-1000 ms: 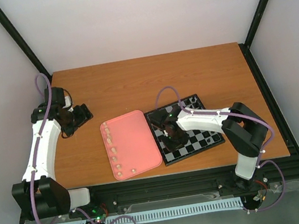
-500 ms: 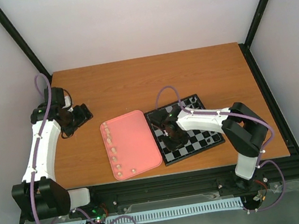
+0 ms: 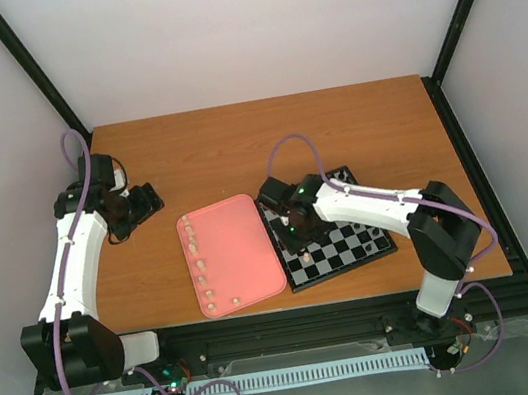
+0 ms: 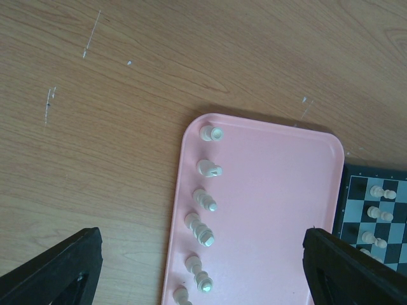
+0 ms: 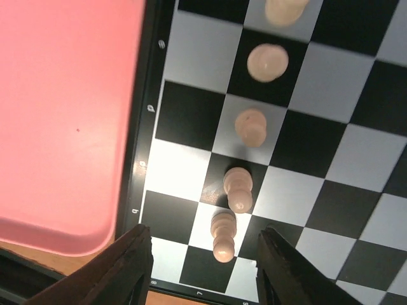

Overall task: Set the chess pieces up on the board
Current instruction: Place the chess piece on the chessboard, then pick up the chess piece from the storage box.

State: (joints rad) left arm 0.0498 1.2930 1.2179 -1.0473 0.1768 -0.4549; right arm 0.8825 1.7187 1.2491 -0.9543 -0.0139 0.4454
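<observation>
Top external: my right claw (image 3: 291, 231) hangs over the board (image 3: 353, 243), above its 9 o'clock edge, just beside the pink tray (image 3: 242, 247). Cream chess pieces (image 3: 200, 269) line the tray's 9 o'clock side. My left claw (image 3: 148, 202) hovers over the bare table (image 3: 234, 142) at the tray's 10 o'clock. From up here I cannot tell how far either claw is parted.

Left wrist: my left claw (image 4: 202, 238) is spread wide and holds nothing, its fingers (image 4: 63, 267) at 7 and 5 o'clock of the picture. Between them lies the tray (image 4: 273, 190), a row of chess pieces (image 4: 205, 200) down its 9 o'clock side. At 4 o'clock the board (image 4: 356, 206) shows, a few chess pieces on it.

Right wrist: my right claw (image 5: 203, 232) is parted and grips nothing. One chess piece (image 5: 224, 236) stands on a white square between the fingers (image 5: 127, 270), touching neither. Four more run from it toward 12 o'clock, one per square of the board (image 5: 191, 114). The tray (image 5: 63, 114) fills 9 to 11 o'clock.
</observation>
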